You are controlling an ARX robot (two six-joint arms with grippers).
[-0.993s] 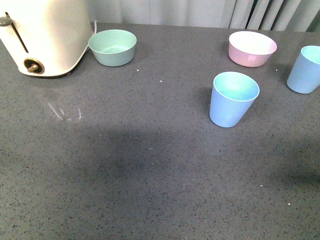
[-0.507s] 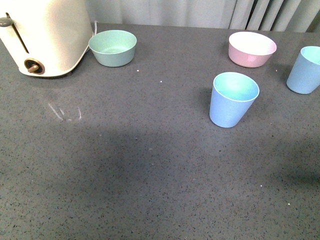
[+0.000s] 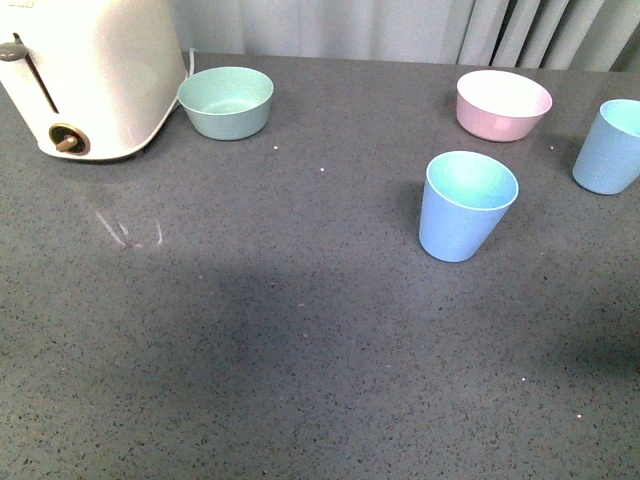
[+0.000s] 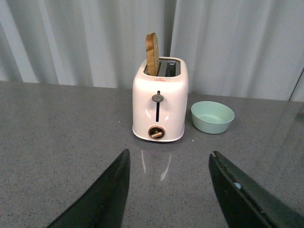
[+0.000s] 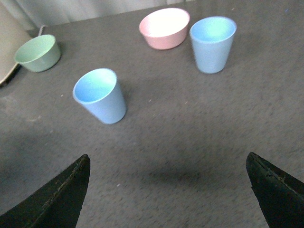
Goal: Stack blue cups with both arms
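Two light blue tapered cups stand upright and well apart on the grey counter, one mid-table [image 3: 467, 206], the other [image 3: 609, 146] far right.

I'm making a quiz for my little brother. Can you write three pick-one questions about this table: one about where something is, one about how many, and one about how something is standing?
1. Where is the mint-green bowl?
A. next to the toaster
B. on top of it
C. inside it

2. How many blue cups are there?
A. one
B. two
C. four

3. How are the blue cups standing?
A. stacked together
B. lying on their sides
C. upright and apart

Answers:
1. A, because the bowl sits just beside the toaster's side.
2. B, because one cup is near the middle and one is at the right edge of the front view.
3. C, because both open ends face up and there is bare table between them.
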